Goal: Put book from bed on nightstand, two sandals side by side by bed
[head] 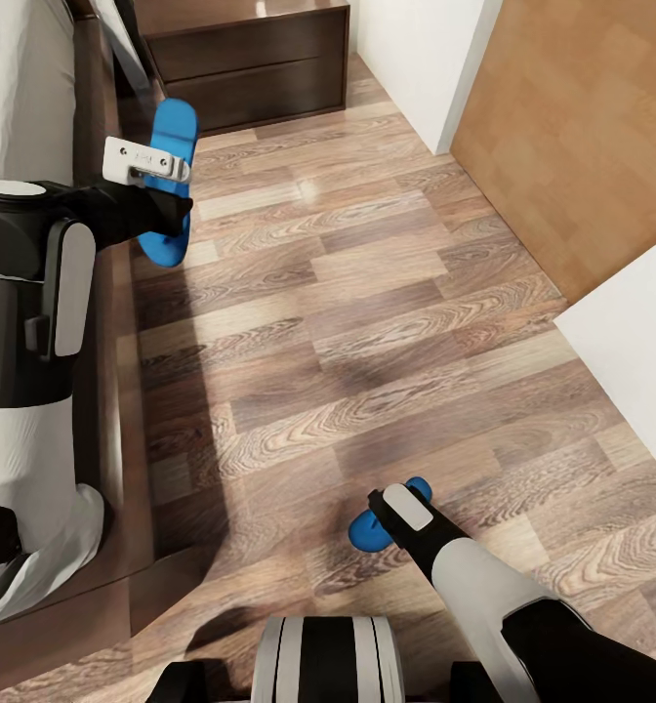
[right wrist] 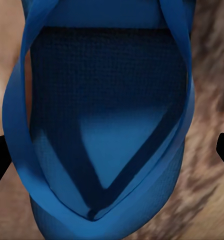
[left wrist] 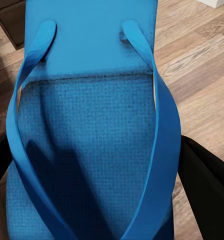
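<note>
With one sandal [head: 172,137] at 11 o'clock by the bed [head: 94,195] held up in the left gripper [left wrist: 92,200] and the other [head: 367,532] at 6 o'clock under the right gripper [right wrist: 112,150], both spread apart, a sandal may slide away if a finger pushes its edge.

Two bright blue sandals: one sandal [head: 172,186] is held up in the left hand near the bed, the other sandal [head: 377,527] lies nearer the robot's base. Two robot arms, each ending in one hand: the left hand [head: 162,210] and the right hand [head: 391,517]. One nightstand [head: 250,59] with what looks like two drawers. One bed [head: 94,293] at the frame edge.
</note>
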You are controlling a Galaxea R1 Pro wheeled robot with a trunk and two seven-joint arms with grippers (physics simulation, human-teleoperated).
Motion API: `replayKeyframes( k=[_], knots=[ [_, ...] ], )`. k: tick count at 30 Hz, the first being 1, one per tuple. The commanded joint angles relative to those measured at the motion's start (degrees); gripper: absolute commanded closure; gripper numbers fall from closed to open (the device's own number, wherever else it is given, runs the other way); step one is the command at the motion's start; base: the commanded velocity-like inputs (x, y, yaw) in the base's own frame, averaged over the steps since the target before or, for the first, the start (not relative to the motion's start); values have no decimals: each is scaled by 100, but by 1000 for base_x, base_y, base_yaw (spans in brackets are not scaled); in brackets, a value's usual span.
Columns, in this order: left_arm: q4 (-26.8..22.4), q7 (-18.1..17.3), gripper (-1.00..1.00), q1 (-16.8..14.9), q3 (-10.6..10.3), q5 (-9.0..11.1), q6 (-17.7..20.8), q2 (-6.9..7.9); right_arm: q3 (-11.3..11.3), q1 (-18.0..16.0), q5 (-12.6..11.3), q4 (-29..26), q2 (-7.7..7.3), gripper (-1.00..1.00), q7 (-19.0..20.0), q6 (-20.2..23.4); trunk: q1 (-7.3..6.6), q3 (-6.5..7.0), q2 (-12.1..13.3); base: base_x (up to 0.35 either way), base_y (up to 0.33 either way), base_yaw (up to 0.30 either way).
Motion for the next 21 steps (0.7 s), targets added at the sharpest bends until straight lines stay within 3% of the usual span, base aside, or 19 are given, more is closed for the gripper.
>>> replayKeyframes(
  k=[1,4,5,21],
  knots=[
    [-4,22,100,-4,-5,39,26,5,37,-1,0,-9,-4,-100,-36,45,-1,-3,-1,0,0,0],
    [-4,22,100,-4,-5,39,26,5,41,-2,0,-9,-4,-100,-35,46,-1,-3,-1,0,0,0],
    [-4,22,100,-4,-5,39,26,5,40,-3,0,-9,-4,100,-36,47,-1,-3,-1,0,0,0],
    [-4,22,100,-4,-5,39,26,5,46,0,0,-17,-3,100,-31,51,-1,-3,-1,0,0,0]
  ],
)
